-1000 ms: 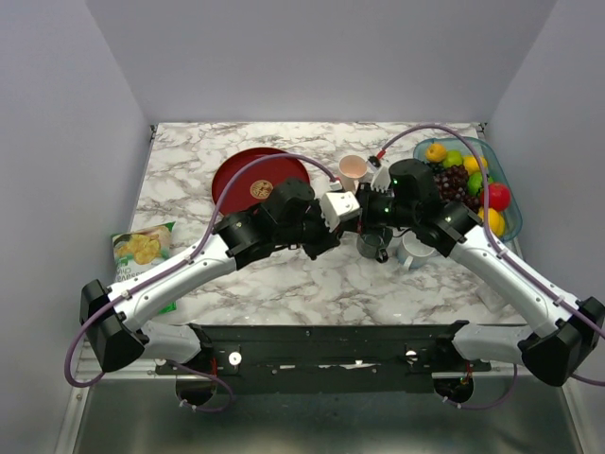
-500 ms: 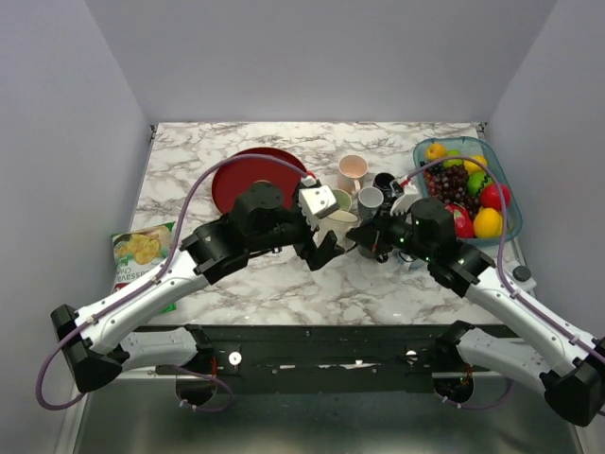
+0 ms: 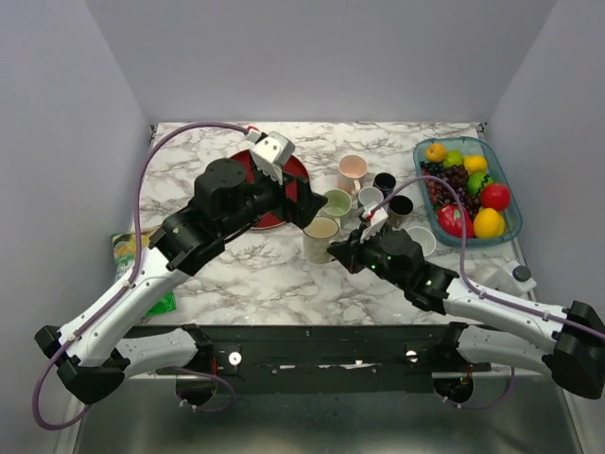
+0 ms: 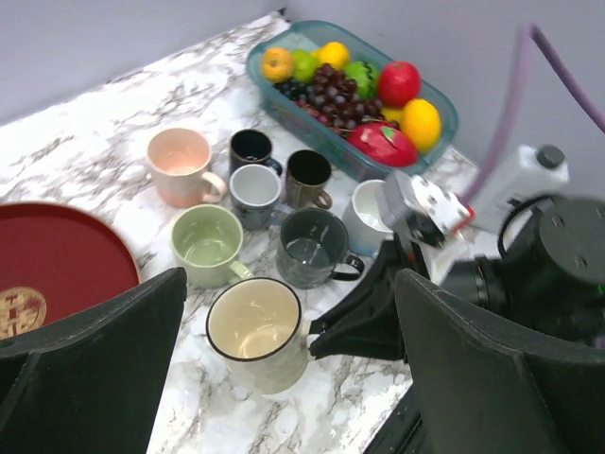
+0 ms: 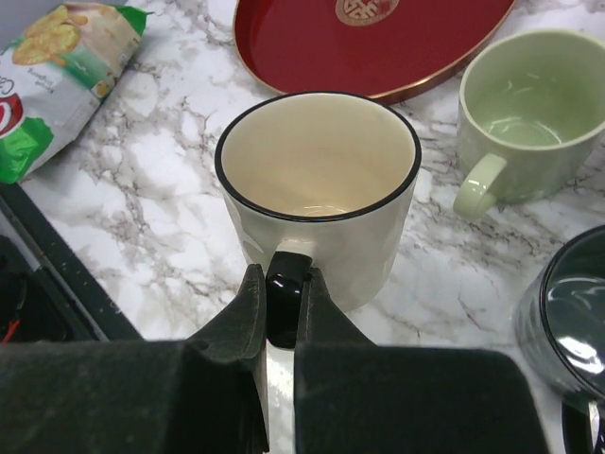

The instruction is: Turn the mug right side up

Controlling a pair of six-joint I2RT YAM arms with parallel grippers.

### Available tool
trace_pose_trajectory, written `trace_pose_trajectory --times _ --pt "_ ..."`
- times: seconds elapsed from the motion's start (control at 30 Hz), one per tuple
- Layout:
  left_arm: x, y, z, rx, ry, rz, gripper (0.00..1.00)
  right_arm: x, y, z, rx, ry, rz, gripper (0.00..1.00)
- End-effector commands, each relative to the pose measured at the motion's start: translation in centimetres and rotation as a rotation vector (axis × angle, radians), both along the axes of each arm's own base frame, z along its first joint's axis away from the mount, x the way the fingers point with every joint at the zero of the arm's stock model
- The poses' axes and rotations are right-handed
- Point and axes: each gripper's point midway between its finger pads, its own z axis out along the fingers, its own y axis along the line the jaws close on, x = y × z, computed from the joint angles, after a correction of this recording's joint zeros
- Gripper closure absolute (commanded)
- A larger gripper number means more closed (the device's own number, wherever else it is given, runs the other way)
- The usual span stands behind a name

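Here's the cream mug (image 5: 319,194), held mouth up above the table (image 5: 161,227) right in front of the right hand (image 5: 283,305), and that hand is nearly shut, its two fingers pinched on the mug's dark handle (image 5: 286,284) with the cup body just beyond the tips. Look inside: a pale, bare interior facing straight up, base still off the marble as far as the wrist view shows. Up above, the left hand (image 3: 304,203) hangs with its fingers (image 4: 104,369) spread as wide as they go and nothing between them, the mug below and between them but well apart. So by my reading the flip itself is done and we're in the set-down: the mug is right side up, and only the last lowering and the letting go remain. What does that call for? The right hand has to lower the mug to the table, then ease its fingers off the handle and draw straight back along the handle's line, no twist, no lift, or the cup could tip or skid. Tight quarters too: the green mug (image 5: 525,99) sits beyond and to the right of the hand, the dark mug (image 5: 579,317) is close on its right side, and the red tray (image 5: 378,43) lies past the cup, so any sideways swing risks a knock.
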Motion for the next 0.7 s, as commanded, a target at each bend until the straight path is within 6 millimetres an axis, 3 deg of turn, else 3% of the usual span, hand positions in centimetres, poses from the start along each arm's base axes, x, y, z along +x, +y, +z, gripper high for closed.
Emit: trace_pose_trajectory --times 0.0,0.03,0.37,0.63,0.67 --pt "3.0 1.7 -2.1 -0.021 0.165 0.139 0.01 2.7 1.1 2.1 0.048 -0.16 -0.085 0.99" --pt "4.0 2.5 -2.5 -0.04 0.2 0.17 0.01 2.9 1.2 2.0 0.05 -0.169 -0.094 0.99" --pt "5.8 3.6 -4.7 -0.047 0.291 0.185 0.01 3.1 0.8 -3.2 -0.031 -0.118 -0.121 0.99" --pt "5.5 3.1 -5.0 -0.042 0.286 0.144 0.01 1.9 0.1 -8.2 -0.118 -0.044 -0.117 0.99" --pt "5.5 3.2 -5.0 -0.039 0.284 0.143 0.01 1.8 -0.1 -8.9 -0.132 -0.03 -0.121 0.96"
